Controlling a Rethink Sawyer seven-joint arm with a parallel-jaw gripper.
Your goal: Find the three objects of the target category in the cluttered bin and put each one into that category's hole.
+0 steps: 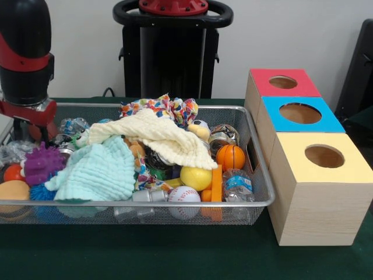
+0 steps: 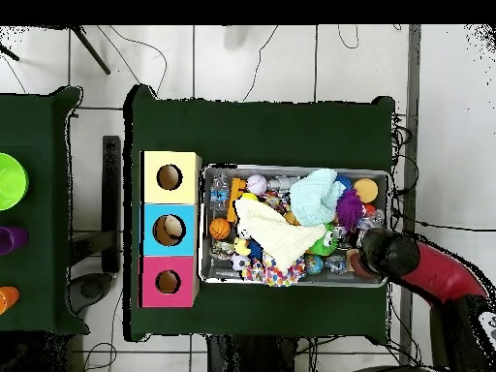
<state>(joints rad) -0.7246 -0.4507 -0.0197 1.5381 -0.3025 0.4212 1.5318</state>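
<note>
The silver wire-mesh bin [image 1: 175,204] is full of clutter; from above it lies right of the boxes [image 2: 291,168]. One clear crinkly bottle with a blue label [image 1: 236,184] lies in the bin's front right corner, also seen from above [image 2: 219,190]. Another clear crinkly item with blue [image 1: 74,125], probably a bottle, lies at the far left. My gripper [image 1: 26,129] hangs over the bin's far left end, just left of that item, low at the clutter. From above the arm's wrist [image 2: 380,254] covers it. A third clear crinkly item, probably a bottle, lies at the bin's left edge.
Three wooden boxes with round holes stand right of the bin: red top [image 1: 284,82], blue top [image 1: 300,113], yellow top [image 1: 324,156]. A cream cloth [image 1: 157,137] and a mint cloth [image 1: 99,172] cover much clutter. Balls, shiny cans [image 1: 221,137] and a purple spiky toy [image 1: 41,164] lie around.
</note>
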